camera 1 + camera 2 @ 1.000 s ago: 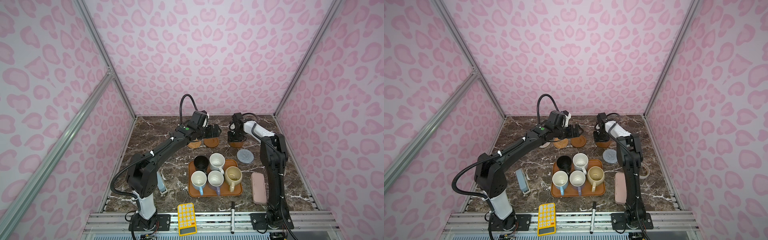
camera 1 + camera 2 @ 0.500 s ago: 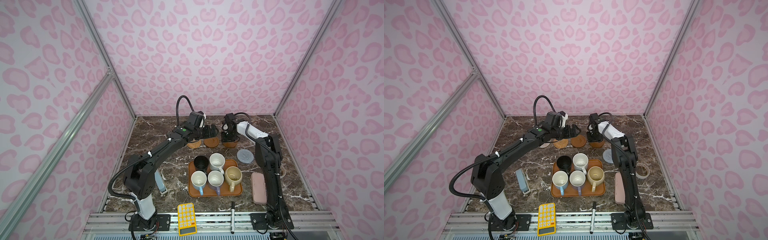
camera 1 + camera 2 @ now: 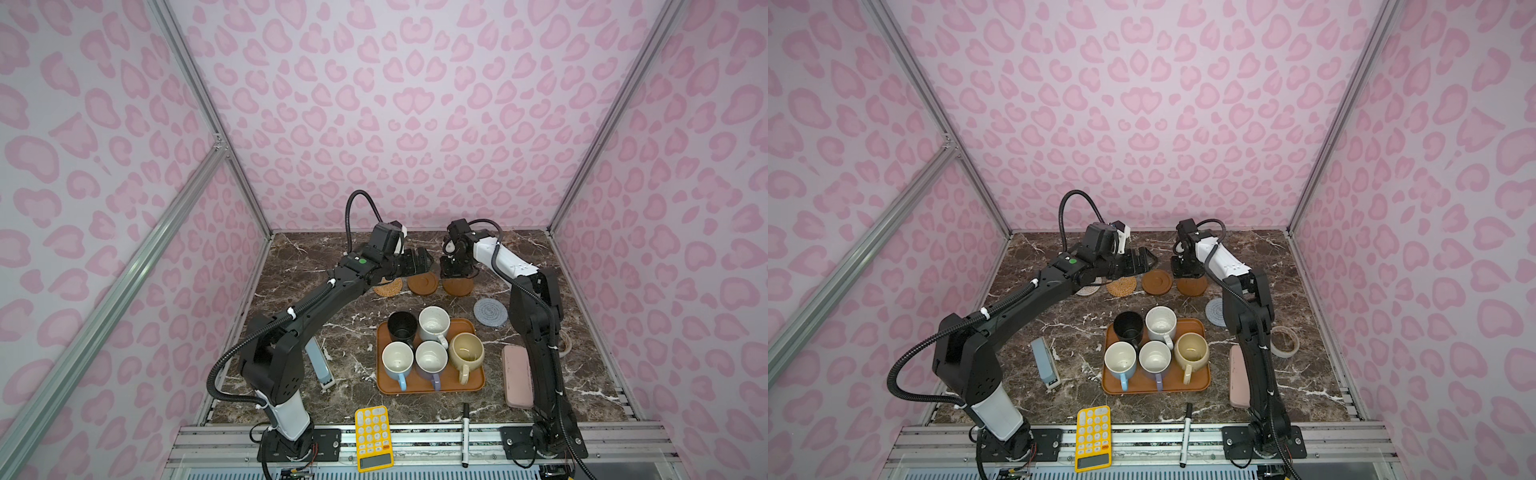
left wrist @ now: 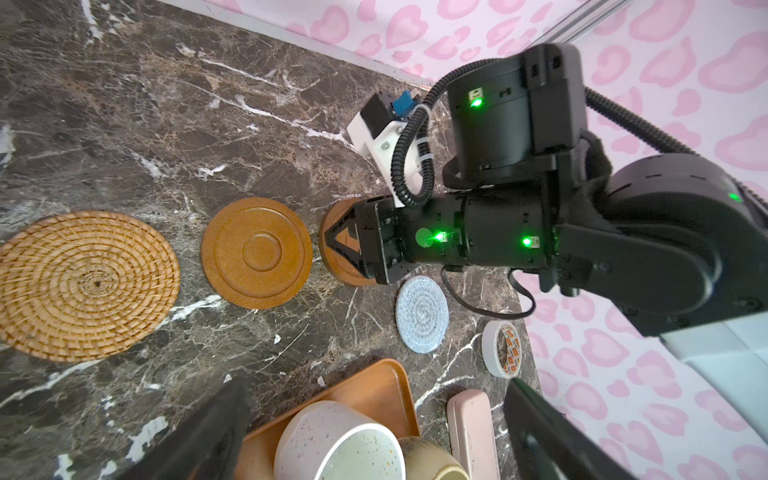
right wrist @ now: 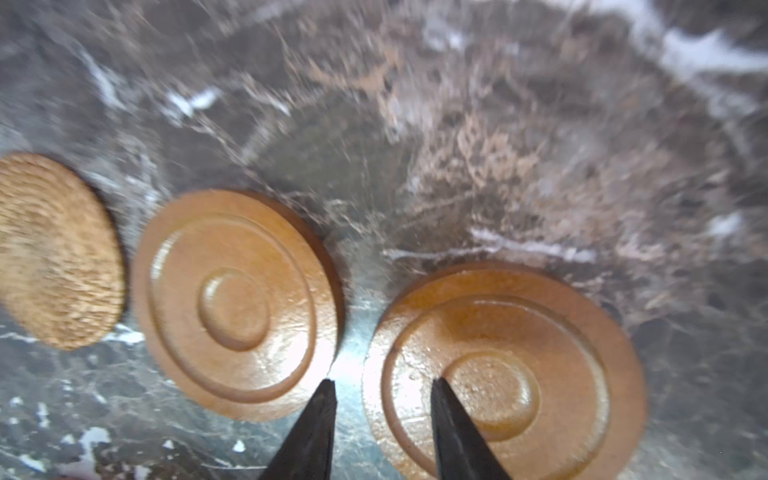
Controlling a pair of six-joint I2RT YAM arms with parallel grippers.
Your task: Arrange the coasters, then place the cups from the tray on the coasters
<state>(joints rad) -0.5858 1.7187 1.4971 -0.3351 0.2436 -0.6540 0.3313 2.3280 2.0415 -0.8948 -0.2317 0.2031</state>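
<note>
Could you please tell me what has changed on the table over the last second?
The right claw slid leftward, taking the wooden coaster under it closer to the other wooden coaster; whether it grips the rim is unclear. The left claw, open, drew back slightly to the left. The rattan coaster, grey-blue coaster, tray and its five cups stayed put.
</note>
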